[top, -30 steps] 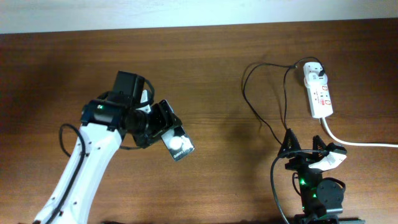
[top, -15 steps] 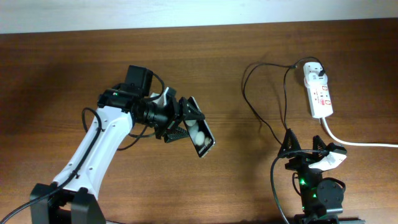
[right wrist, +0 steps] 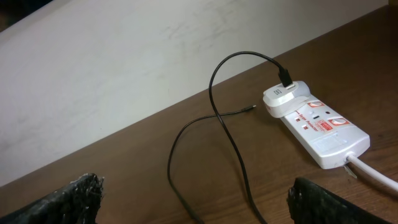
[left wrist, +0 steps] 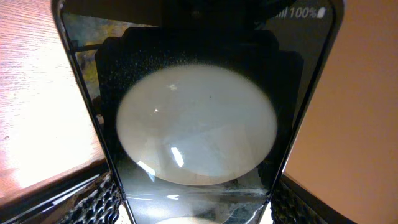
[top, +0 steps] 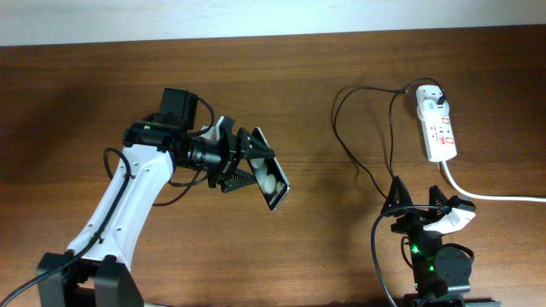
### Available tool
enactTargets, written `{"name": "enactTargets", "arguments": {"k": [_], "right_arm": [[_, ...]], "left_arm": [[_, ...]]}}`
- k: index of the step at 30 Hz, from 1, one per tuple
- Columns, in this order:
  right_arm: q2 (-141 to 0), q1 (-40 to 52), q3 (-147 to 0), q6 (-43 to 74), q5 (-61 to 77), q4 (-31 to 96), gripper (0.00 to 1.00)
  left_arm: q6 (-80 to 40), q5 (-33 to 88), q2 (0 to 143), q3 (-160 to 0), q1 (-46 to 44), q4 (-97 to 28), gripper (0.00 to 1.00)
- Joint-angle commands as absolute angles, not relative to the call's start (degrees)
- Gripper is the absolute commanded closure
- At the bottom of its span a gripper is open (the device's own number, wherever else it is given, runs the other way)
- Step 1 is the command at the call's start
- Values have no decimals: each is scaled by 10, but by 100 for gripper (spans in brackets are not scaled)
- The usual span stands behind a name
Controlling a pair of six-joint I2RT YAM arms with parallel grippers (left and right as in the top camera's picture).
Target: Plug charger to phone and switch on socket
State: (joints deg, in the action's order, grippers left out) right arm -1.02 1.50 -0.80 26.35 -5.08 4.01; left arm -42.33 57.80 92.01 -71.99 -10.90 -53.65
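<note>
My left gripper (top: pixel 243 164) is shut on the phone (top: pixel 268 175), a black smartphone with white round shapes, and holds it tilted above the table left of centre. In the left wrist view the phone (left wrist: pixel 196 118) fills the frame between the fingers. The charger (top: pixel 367 128) is a thin black cable looping on the table, its white adapter (right wrist: pixel 285 98) plugged into the socket (top: pixel 438 130), a white power strip at the far right. The cable's small tip (right wrist: pixel 250 108) lies loose on the wood. My right gripper (top: pixel 420 199) is open and empty, near the front edge below the cable loop.
The socket's thick white cord (top: pixel 486 193) runs off to the right edge. A white wall (right wrist: pixel 124 68) stands behind the table's far edge. The brown wooden table (top: pixel 324 247) lies between the two arms.
My left gripper carried the phone to the right and up, tilting it on edge; in the last half second it drew back slightly left. The right arm has not moved.
</note>
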Motion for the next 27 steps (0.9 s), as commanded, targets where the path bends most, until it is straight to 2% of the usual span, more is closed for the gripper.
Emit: {"name": "enactTargets", "arguments": {"k": [1, 7, 14, 27], "right_arm": [[-7, 19, -3, 257, -50, 42, 1], [-7, 19, -3, 257, -50, 42, 2], [-7, 19, -3, 257, -50, 42, 1], [-7, 19, -3, 257, -50, 42, 1]], "left_arm": [[-424, 618, 919, -720, -107, -534, 45], [-424, 657, 919, -720, -107, -534, 41], [-424, 742, 919, -720, -106, -533, 44], [-424, 746, 919, -720, -107, -534, 46]]}}
